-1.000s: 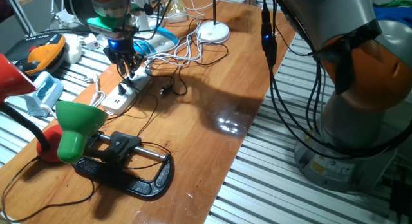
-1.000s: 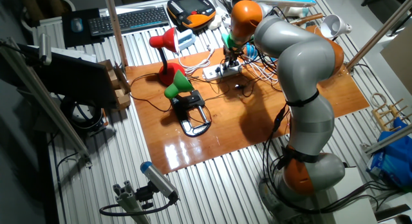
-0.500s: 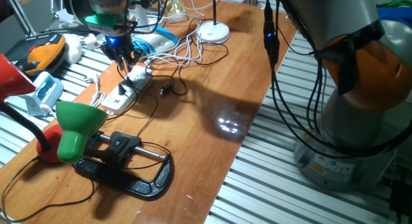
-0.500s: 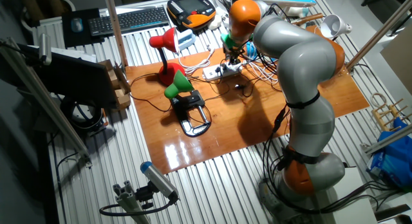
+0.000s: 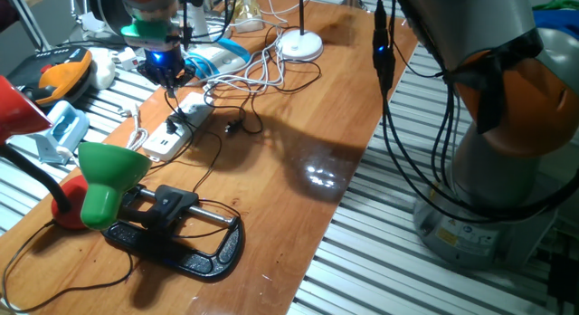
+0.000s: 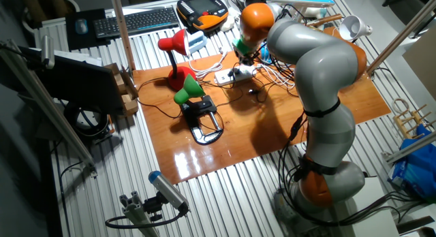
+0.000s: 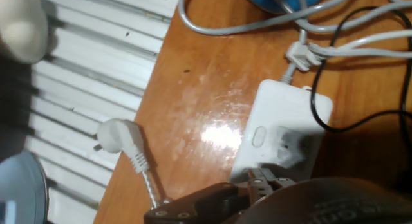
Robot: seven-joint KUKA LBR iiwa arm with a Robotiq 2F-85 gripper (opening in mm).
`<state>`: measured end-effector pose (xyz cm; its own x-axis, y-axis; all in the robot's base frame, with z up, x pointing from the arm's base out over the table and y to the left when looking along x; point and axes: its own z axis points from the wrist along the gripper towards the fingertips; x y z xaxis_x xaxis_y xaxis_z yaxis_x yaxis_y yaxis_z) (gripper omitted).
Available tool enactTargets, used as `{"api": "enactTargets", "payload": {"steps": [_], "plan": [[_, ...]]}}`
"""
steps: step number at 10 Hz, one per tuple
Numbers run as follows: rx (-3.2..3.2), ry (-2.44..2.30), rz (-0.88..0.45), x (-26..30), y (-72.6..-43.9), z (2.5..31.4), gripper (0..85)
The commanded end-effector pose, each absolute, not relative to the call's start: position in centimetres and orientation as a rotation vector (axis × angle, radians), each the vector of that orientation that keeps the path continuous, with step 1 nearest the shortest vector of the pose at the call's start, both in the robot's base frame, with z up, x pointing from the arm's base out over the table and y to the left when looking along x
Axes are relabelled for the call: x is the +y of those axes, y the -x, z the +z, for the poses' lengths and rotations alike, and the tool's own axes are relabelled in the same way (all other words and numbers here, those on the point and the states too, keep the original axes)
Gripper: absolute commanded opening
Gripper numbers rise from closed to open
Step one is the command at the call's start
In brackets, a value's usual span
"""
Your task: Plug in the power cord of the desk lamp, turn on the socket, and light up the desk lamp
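Observation:
The socket (image 5: 179, 123) is a long white strip lying near the left table edge, also seen as the socket (image 6: 235, 75). The hand view shows the socket's end (image 7: 283, 134) with one small switch. The green-shaded desk lamp (image 5: 107, 175) stands on a black clamp (image 5: 181, 238); its thin black cord runs toward the socket. My gripper (image 5: 172, 77) hangs above the socket's far end, apart from it, fingers close together with nothing seen between them. From the other side the gripper (image 6: 243, 54) is small; in the hand view the gripper (image 7: 257, 185) is dark and blurred.
A red lamp (image 5: 18, 107) stands at the far left. White cables and a round white base (image 5: 299, 45) lie behind the socket. A loose white plug (image 7: 114, 135) rests on the metal slats. An orange pendant (image 5: 59, 72) sits off the table.
My gripper has lifted a little higher above the socket. Socket, lamp and cords have not moved.

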<state>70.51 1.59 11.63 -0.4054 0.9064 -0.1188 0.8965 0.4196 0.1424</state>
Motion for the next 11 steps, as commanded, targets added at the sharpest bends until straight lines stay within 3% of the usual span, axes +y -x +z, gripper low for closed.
{"api": "enactTargets", "payload": {"steps": [1, 11], "plan": [[2.716, -1.204, 0.124, 1.6, -70.7, 11.6, 0.0], [3.021, -0.252, 0.128, 1.7, -71.5, 10.2, 0.0]]}}
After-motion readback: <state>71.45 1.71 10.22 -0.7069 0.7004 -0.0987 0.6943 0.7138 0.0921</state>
